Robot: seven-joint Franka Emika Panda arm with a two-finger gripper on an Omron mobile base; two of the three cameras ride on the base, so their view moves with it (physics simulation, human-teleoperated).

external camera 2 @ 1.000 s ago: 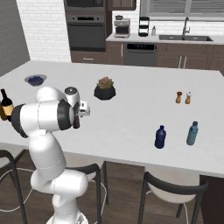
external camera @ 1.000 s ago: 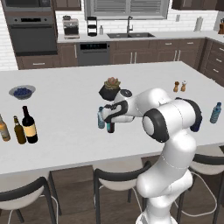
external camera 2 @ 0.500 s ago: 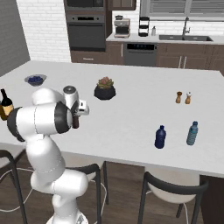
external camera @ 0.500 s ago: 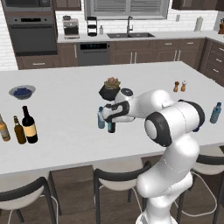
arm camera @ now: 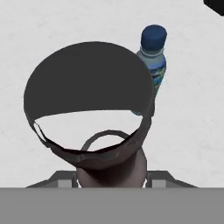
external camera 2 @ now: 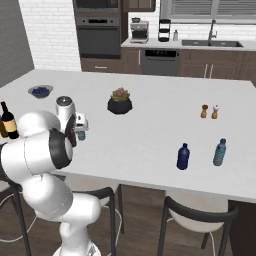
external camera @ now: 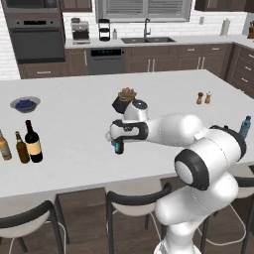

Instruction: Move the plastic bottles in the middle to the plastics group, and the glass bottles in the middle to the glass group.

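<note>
My gripper (external camera: 119, 145) hangs over the middle of the white island (external camera: 74, 124), shut on a dark maroon-brown glass bottle (arm camera: 87, 87), seen from above in the hand view. Right beside that one stands the small light-blue plastic bottle (arm camera: 153, 65) (external camera: 114, 145) (external camera 2: 81, 135). At the far left stand the wine bottle (external camera: 32, 141), the slim brown bottle (external camera: 21, 148) and the amber bottle (external camera: 4, 146). The squat dark-blue bottle (external camera 2: 183, 156) and a slimmer light-blue one (external camera 2: 220, 152) stand at the right. I cannot tell whether the held bottle rests on the counter.
A potted plant (external camera: 126, 99) stands just behind the gripper. A blue bowl (external camera: 25, 104) sits at the back left, and salt and pepper shakers (external camera: 203, 97) at the back right. Stools (external camera: 134, 203) line the near edge.
The jaws have shut on the dark maroon-brown bottle. The arm has moved a little to the left and the held bottle has shifted with it.
</note>
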